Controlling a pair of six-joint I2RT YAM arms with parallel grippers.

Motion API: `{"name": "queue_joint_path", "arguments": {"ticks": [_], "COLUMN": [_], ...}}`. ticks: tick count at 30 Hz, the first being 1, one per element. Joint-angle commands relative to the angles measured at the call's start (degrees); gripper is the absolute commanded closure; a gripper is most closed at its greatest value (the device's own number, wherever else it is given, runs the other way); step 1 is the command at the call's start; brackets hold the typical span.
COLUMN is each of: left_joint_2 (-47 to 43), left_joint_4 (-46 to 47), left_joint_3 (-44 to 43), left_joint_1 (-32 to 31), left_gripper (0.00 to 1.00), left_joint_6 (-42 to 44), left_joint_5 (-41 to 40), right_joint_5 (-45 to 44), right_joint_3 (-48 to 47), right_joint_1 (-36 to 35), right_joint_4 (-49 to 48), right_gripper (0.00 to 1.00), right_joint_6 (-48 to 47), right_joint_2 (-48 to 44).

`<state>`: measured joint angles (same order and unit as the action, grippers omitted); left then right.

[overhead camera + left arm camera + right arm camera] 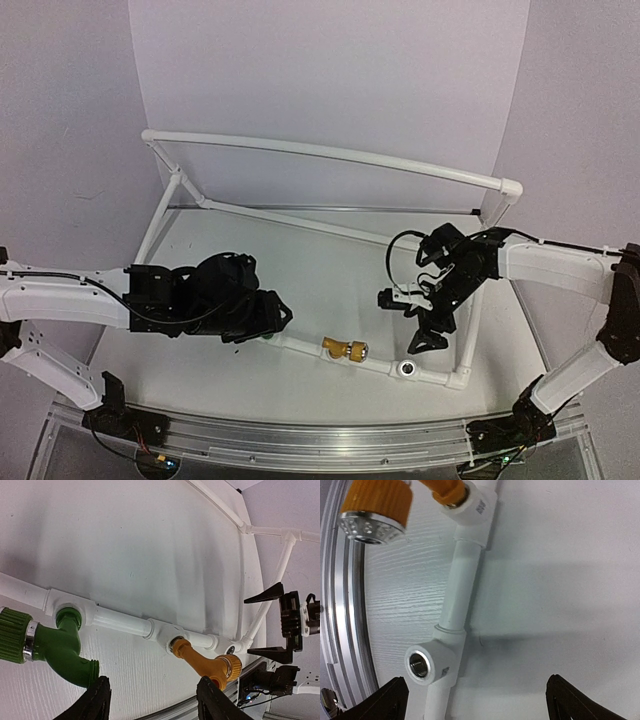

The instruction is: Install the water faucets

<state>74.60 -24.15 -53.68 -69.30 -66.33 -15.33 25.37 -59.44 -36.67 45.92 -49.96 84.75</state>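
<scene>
Reaching in from the left, the left arm (60, 300) ends low over the near rail of the white pipe frame (330, 152), which stands on the white worktop (330, 270). The left fingers (97, 702) stand moderately apart with nothing between them. In the left wrist view one of them is just beside the spout of the green faucet (57, 647); whether they touch I cannot tell. That green faucet sits with its stem in the leftmost socket of the near rail, its ribbed green knob at the left edge of that view. Next along the rail to the right, the brass faucet (345, 350) is seated in the middle socket, its round knob pointing right along the rail. Further right, close to the frame's corner, the last socket (420, 666) shows bare metal thread inside. Near it hang the right fingers (580, 697), spread wide and holding nothing, clear of the rail in the right wrist view.
</scene>
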Motion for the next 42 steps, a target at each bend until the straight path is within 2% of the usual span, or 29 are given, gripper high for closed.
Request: {"name": "queue_joint_path", "arguments": {"ticks": [1, 4, 9, 19, 25, 30, 35, 39, 42], "left_joint_2": [1.59, 5.13, 6.03, 9.05, 10.36, 11.4, 10.02, 9.52, 9.99], "left_joint_4": [-2.62, -5.42, -4.34, -7.81, -8.07, -8.13, -6.07, -4.92, -4.59], "left_joint_3": [-2.0, -2.84, -1.99, -3.32, -4.85, -4.96, -3.46, -3.65, -4.55], "left_joint_1": [0.16, 0.14, 0.09, 1.15, 1.66, 1.78, 4.29, 6.58, 7.42], "left_gripper": [0.41, 0.41, 0.41, 0.35, 0.35, 0.35, 0.38, 0.4, 0.41], "left_joint_6": [-2.5, -4.64, -5.85, -7.08, -5.84, -6.1, -6.02, -3.75, -2.03], "left_joint_5": [-1.74, -0.47, -0.18, -2.15, -1.91, -2.32, -3.46, -4.4, -4.52], "right_joint_5": [1.75, 1.92, -1.38, -7.61, -9.5, -8.95, -5.09, -9.87, -13.9], "right_joint_3": [-3.83, -5.91, -5.97, -5.99, -7.36, -5.97, -7.42, -5.28, -3.4], "right_joint_1": [7.16, 10.64, 17.54, 32.81, 38.85, 39.92, 39.92, 39.92, 39.92], "right_joint_4": [-1.5, -1.35, -0.41, 3.7, 7.76, 9.86, 18.62, 19.35, 17.43], "right_gripper": [0.03, 0.03, 0.04, 0.06, 0.08, 0.08, 0.1, 0.1, 0.1], "right_joint_6": [2.97, 4.01, 2.16, -6.68, -9.91, -14.59, -18.8, -19.89, -17.37], "right_joint_2": [-1.28, -1.28, -1.37, -0.69, 1.38, -2.43, -5.08, -8.02, -7.96]}}
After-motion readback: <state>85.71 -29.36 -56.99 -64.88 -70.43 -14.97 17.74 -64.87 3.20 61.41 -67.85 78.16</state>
